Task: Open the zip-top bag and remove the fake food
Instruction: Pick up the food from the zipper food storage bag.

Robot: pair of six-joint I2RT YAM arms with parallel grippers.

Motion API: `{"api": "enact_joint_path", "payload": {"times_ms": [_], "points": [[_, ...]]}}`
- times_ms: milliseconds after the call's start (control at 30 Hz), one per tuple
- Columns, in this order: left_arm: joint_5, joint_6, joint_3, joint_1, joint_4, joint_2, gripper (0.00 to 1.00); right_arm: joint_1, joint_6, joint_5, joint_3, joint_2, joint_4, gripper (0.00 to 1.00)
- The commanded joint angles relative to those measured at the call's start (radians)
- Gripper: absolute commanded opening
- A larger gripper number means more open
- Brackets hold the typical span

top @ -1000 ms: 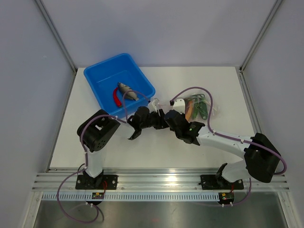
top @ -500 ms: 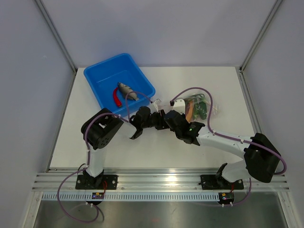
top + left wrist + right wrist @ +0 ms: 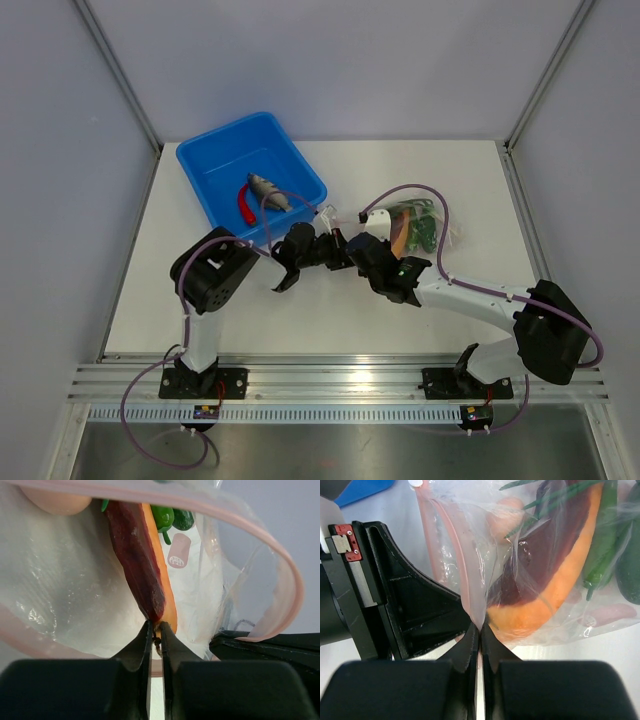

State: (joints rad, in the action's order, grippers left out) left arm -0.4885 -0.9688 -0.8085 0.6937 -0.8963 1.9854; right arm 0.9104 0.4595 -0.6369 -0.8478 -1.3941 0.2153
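Note:
The zip-top bag [image 3: 420,225] lies right of centre, clear with a pink zip strip [image 3: 282,565], and its mouth is open. My left gripper [image 3: 156,630] reaches into the mouth and is shut on the tip of a dark red and orange food piece [image 3: 142,565]. Green pieces [image 3: 167,516] lie deeper in. My right gripper [image 3: 480,628] is shut on the bag's plastic edge by the zip strip [image 3: 427,545]. The orange piece [image 3: 560,595] and green beans [image 3: 602,540] show through the plastic. In the top view the two grippers meet, the left [image 3: 338,248] and the right [image 3: 354,244].
A blue tub [image 3: 205,165] stands at the back left with a grey-brown fish [image 3: 268,190] and a red chili [image 3: 243,208] inside. The left gripper's black body [image 3: 405,600] sits close beside my right fingers. Purple cables arch over both wrists.
My left gripper has edged slightly right toward the bag mouth, and its arm has shifted a little. The bag and right arm have barely moved.

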Motion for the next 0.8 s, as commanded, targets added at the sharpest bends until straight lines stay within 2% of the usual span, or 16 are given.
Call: {"api": "enact_joint_path", "payload": {"times_ms": [0,167,367,633,767], "points": [[0.042,0.021,0.003,-0.016,-0.069,-0.049,0.02,0.004,0.028,-0.030,0.000,0.037,-0.011,0.05],[0.048,0.015,0.000,-0.043,-0.073,-0.054,0.00,0.005,0.038,-0.049,0.001,0.037,-0.002,0.03],[0.085,0.068,-0.044,-0.068,0.009,-0.074,0.00,0.004,0.068,-0.084,-0.025,0.000,0.048,0.00],[0.188,0.202,-0.014,-0.069,0.157,-0.206,0.00,0.005,0.079,-0.118,-0.042,-0.040,0.070,0.00],[0.197,0.216,0.017,-0.068,0.195,-0.249,0.00,0.004,0.102,-0.148,-0.079,-0.082,0.105,0.00]]}}
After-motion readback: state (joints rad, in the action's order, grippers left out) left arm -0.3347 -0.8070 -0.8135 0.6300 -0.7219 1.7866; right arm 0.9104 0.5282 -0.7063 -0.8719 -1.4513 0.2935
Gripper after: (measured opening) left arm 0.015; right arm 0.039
